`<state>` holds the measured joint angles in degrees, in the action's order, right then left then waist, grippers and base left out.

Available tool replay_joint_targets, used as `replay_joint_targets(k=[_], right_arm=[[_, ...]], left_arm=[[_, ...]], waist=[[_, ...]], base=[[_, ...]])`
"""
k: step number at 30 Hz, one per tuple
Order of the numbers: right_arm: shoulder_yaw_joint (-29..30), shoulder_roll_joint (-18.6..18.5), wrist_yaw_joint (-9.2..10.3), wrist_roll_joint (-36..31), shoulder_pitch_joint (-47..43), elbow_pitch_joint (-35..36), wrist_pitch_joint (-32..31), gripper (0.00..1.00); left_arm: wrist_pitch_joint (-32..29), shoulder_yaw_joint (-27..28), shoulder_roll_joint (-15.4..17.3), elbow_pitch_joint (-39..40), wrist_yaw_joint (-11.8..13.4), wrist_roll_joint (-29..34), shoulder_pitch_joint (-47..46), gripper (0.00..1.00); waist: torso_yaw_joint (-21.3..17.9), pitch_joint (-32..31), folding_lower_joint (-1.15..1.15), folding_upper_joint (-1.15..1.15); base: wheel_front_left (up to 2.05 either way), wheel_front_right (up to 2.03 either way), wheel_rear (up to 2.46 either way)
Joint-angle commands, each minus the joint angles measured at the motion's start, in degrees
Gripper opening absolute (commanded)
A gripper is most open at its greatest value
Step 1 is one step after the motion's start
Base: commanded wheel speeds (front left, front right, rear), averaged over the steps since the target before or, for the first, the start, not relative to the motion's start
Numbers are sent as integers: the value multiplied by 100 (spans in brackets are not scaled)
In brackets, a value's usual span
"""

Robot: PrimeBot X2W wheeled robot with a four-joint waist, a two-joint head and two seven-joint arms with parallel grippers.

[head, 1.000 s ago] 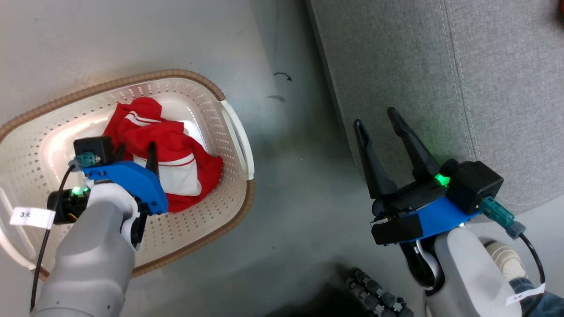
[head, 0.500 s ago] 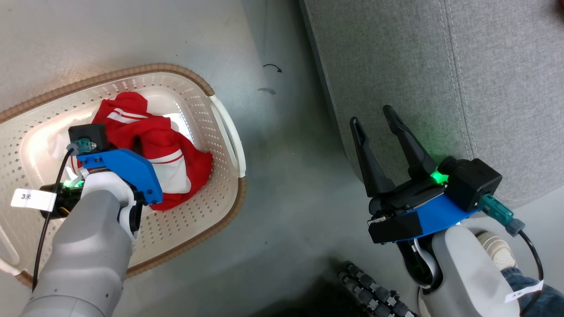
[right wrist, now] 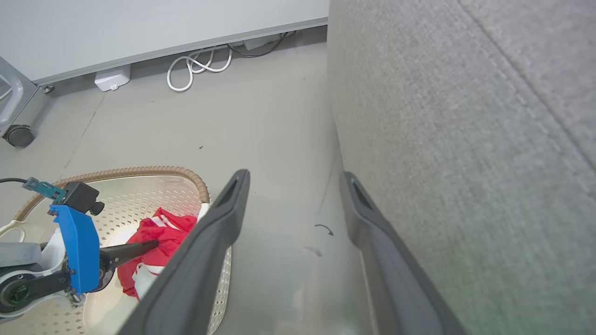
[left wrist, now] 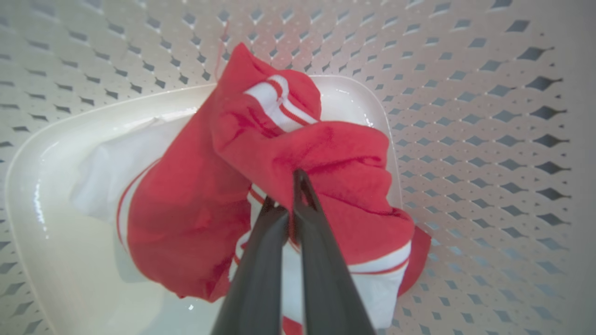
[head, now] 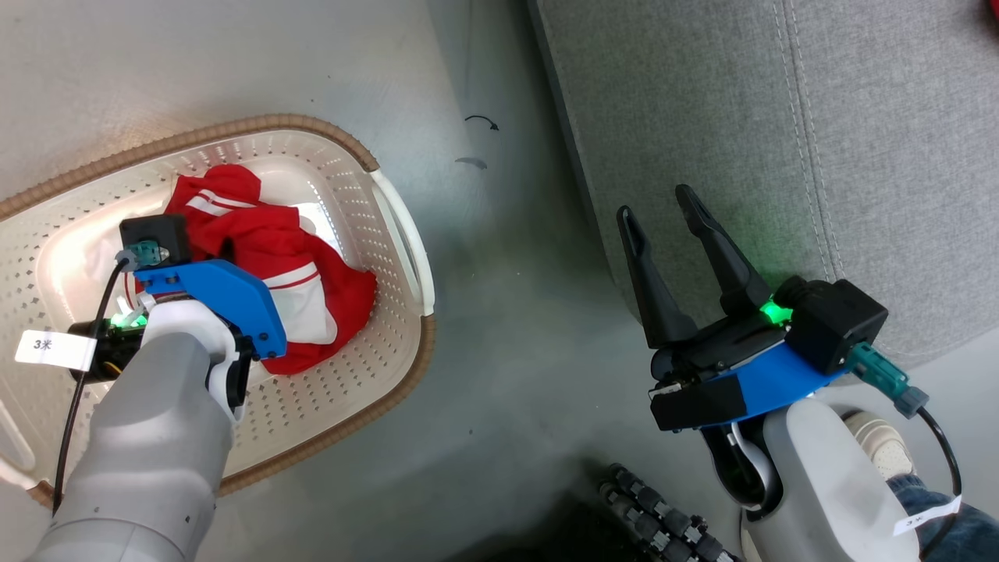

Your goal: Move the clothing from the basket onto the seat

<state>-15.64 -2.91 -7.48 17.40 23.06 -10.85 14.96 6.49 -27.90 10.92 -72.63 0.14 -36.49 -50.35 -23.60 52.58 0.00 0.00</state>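
The clothing, bright red with white stripes and panels, lies bunched in the cream perforated basket on the floor at the left. My left gripper reaches down into the basket. In the left wrist view its fingers are pressed together, and the left gripper is shut on a fold of the red clothing. My right gripper stands open in the air at the front edge of the grey seat, holding nothing. The right wrist view shows the right gripper, the seat, the basket and the clothing.
Grey floor lies between the basket and the seat. A black ribbed cable and a person's shoe are near my base. White cables, a white box and a caster wheel lie by the far wall.
My left gripper's fingers have closed on the red clothing in the basket. The head camera has shifted a little. The right gripper has stayed open.
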Motion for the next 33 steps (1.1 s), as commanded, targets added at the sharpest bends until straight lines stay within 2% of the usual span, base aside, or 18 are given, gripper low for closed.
replay_joint_targets(k=[1, 13, 16, 22, 33], right_arm=[[-4, 3, -3, 23, 102, 14, 33, 100], [23, 2, -3, -113, 150, -116, 33, 100], [65, 1, -3, -191, 118, -164, 33, 100], [175, 0, -3, -331, -13, -291, 33, 100], [569, -2, -3, -773, -495, -491, -183, 100]], left_arm=[[23, -5, 33, -16, -11, -28, -84, 0], [108, -18, -62, -58, -169, -143, 183, 0], [204, -81, -180, -64, -318, -149, 326, 0], [322, -321, -358, -71, -460, 8, 588, 0], [707, -899, -724, 236, -714, 249, 1173, 0]], waist=[[-1, -7, 0, 0], [118, -543, 0, 0], [266, -924, 0, 0], [488, -1531, 0, 0], [1213, -3021, 0, 0]], base=[[0, 0, 0], [0, 0, 0], [0, 0, 0], [0, 0, 0], [0, 0, 0]])
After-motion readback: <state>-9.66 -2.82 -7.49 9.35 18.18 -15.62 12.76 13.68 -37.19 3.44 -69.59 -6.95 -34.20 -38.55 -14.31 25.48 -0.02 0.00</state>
